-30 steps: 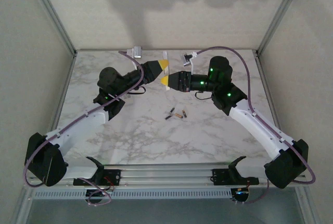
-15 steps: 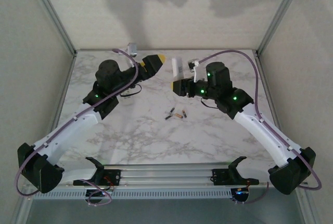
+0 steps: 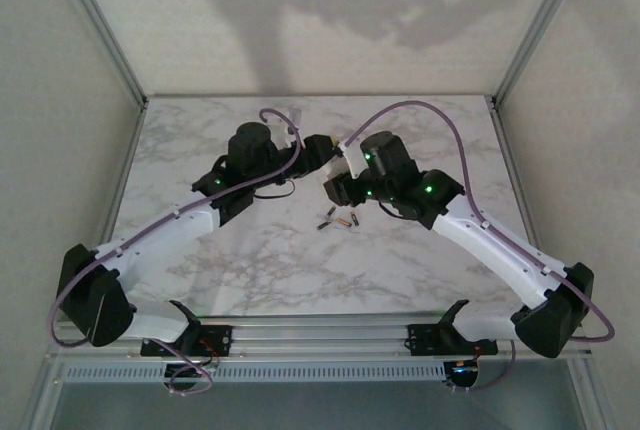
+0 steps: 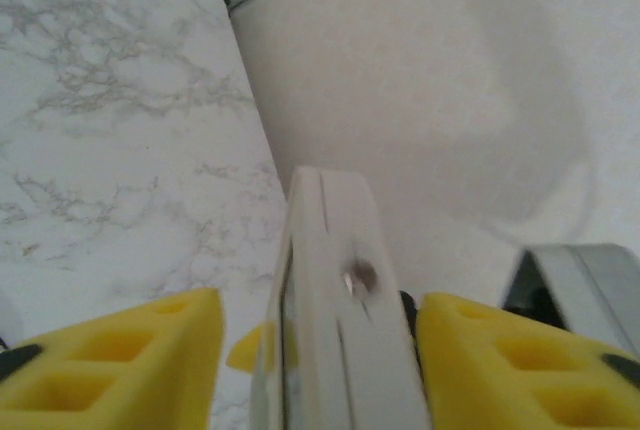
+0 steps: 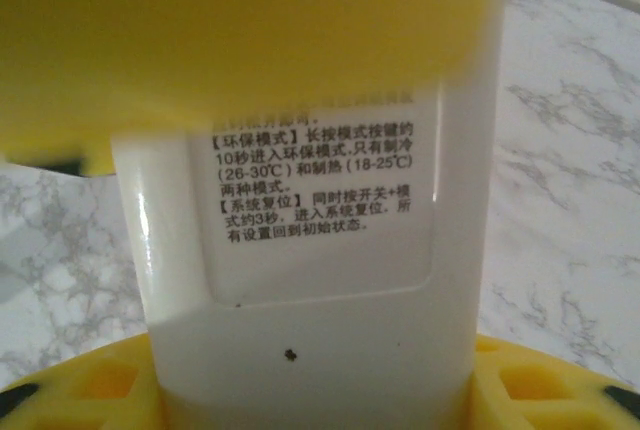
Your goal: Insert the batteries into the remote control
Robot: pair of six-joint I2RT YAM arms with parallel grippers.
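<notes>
The right gripper [image 5: 315,390] has the remote [image 5: 320,350]: jaws closed on its two long sides, yellow pads [image 5: 100,370] flush against the white body at the near end. The remote is up off the counter [image 3: 300,265], back face toward the right wrist camera. That face carries a recessed label [image 5: 320,185] of printed Chinese text, with one small dark speck just under it. A yellow blur [image 5: 250,20] covers the remote's far end; can't tell what it is.

The left gripper [image 4: 320,325] straddles the same remote, seen edge-on from the left wrist — jaws wide apart. One finger [image 4: 510,360] sits right beside the remote; the other stands off with a visible gap, so the left is not clamped. There is a small round metal spot [image 4: 360,275] on the remote's narrow edge, and a seam runs along that edge.

Top view: the two grippers meet nose to nose at the remote, above mid-counter. The left one [image 3: 318,146] is on the remote's far-left side, the right one [image 3: 335,183] on its near-right side. The remote itself is mostly hidden between them there.

The batteries [image 3: 338,219] lie loose in a small cluster on the counter, just nearward of the remote and under the right gripper's wrist, apart from both arms as far as I can tell. Some are dark, one is coppery. Count is too small to read — three or four.
</notes>
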